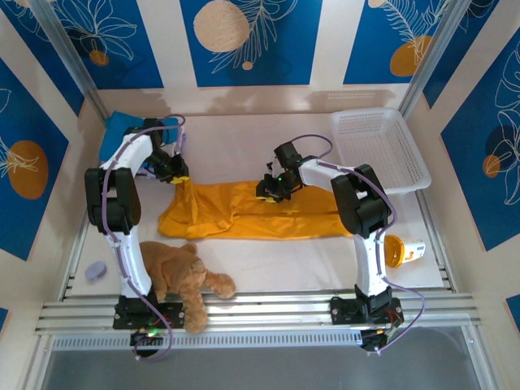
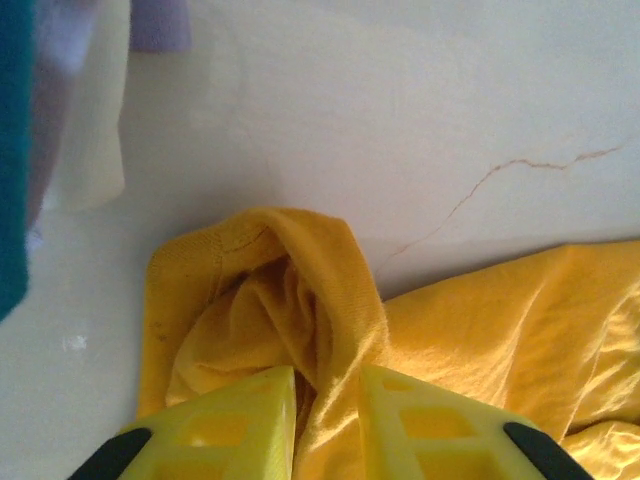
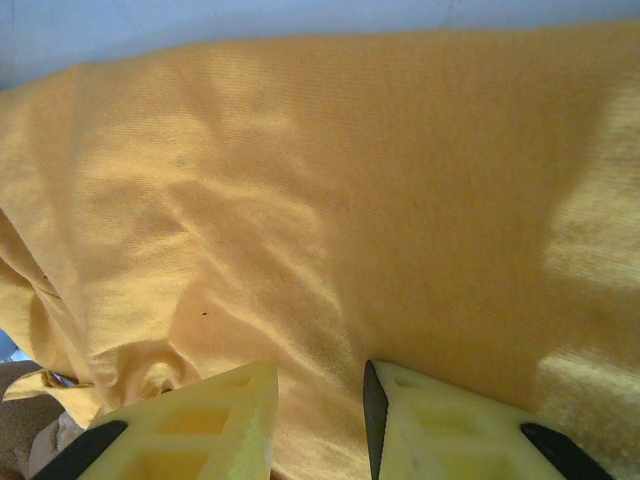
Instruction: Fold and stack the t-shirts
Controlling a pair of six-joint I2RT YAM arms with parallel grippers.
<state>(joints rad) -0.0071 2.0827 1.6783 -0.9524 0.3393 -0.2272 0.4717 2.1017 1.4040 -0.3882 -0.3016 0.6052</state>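
The mustard-orange t-shirt [image 1: 260, 213] lies spread and creased across the middle of the table. Its left corner is pulled up into a peak at my left gripper [image 1: 180, 177], and a bunched fold [image 2: 320, 300] runs between the yellow fingers [image 2: 240, 420], partly open around it. My right gripper [image 1: 272, 188] sits at the shirt's far edge, its fingers [image 3: 440, 430] partly open on the cloth [image 3: 330, 200]. The blue t-shirt [image 1: 122, 126] lies folded at the back left, behind the left arm. A pale lilac t-shirt [image 2: 58, 80] shows beside the blue one [image 2: 12, 150] in the left wrist view.
A white mesh basket [image 1: 382, 150] stands at the back right. A brown plush teddy [image 1: 183, 276] lies at the front left by the left arm's base. An orange cup [image 1: 404, 250] lies on its side at the right. A small lilac object [image 1: 96, 270] sits by the left wall.
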